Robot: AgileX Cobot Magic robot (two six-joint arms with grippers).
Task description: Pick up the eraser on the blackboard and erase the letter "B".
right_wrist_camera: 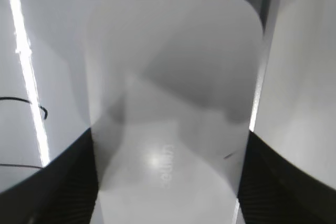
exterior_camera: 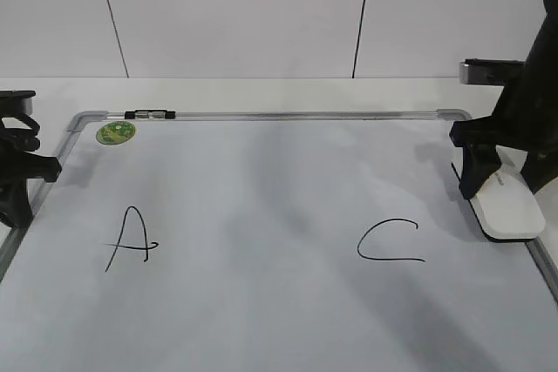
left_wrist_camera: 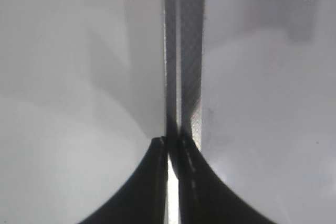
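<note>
Our right hand [exterior_camera: 488,182] is clamped on the eraser [exterior_camera: 510,206] at the blackboard's [exterior_camera: 261,302] right edge, while no "B" shows between A [exterior_camera: 131,240] and C [exterior_camera: 390,241].

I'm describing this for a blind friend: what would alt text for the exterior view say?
A whiteboard lies flat with a black handwritten A at left and C at right, and bare space between them. At the right edge, a dark robot gripper clasps a white eraser just above the board. A second dark gripper sits at the left edge.

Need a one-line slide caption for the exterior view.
Right pincer grips eraser at blackboard edge; only A and C visible.
</note>
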